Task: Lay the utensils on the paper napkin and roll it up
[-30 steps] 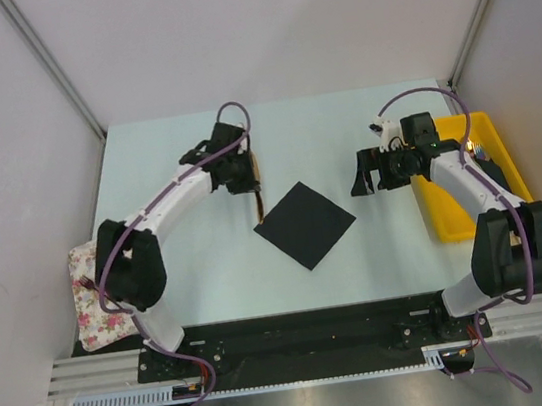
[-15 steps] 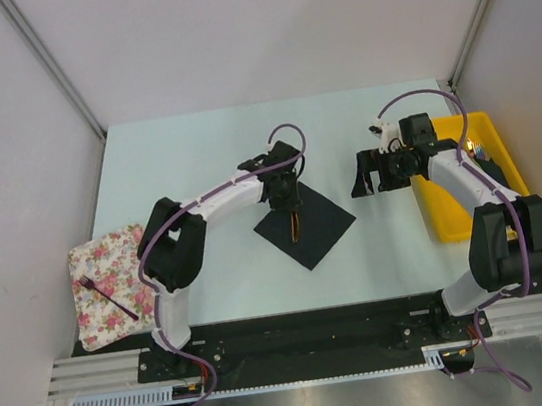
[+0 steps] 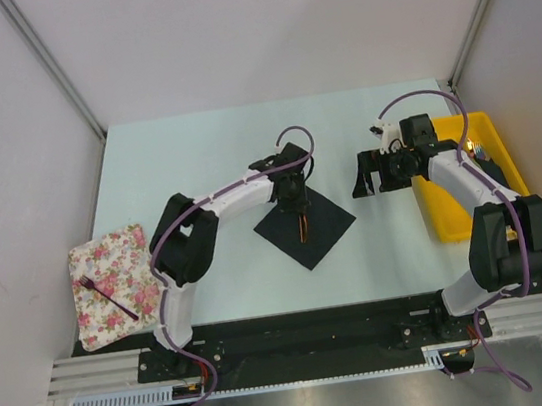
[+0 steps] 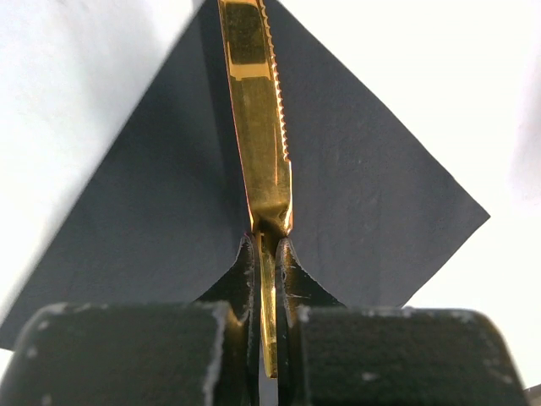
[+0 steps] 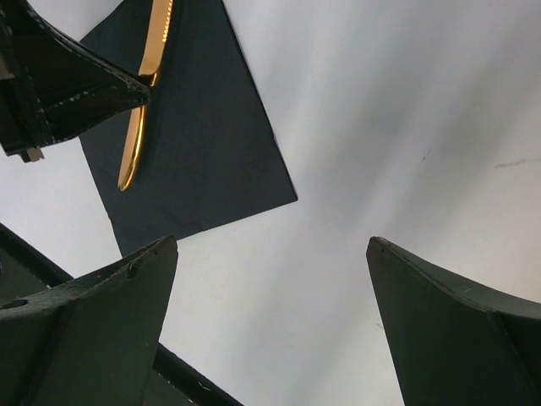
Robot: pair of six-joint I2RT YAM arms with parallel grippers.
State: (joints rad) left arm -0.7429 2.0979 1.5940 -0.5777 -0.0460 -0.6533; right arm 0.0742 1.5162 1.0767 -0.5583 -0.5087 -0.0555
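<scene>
Now on the pale table (image 3: 193,153) the black paper napkin (image 3: 326,223) lies as a diamond at frame centre. A second ago the left gripper (image 3: 294,204) was off the napkin's upper-left edge. It now hangs over the napkin's middle, clamped on a gold serrated knife (image 4: 258,127). Unmoved right of centre beside the yellow bin (image 3: 444,211), the right gripper (image 3: 372,186) stands with jaws wide apart.

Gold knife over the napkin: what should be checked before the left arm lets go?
1. Gold knife clamped in left gripper: ok.
2. Knife above the black napkin: ok.
3. Knife resting on the napkin: cannot tell.
4. Napkin flat and unfolded: ok.
5. Right gripper open, off to the side of the napkin: ok.
6. All utensils on the napkin: not ok; a dark utensil lies on the floral cloth.
</scene>
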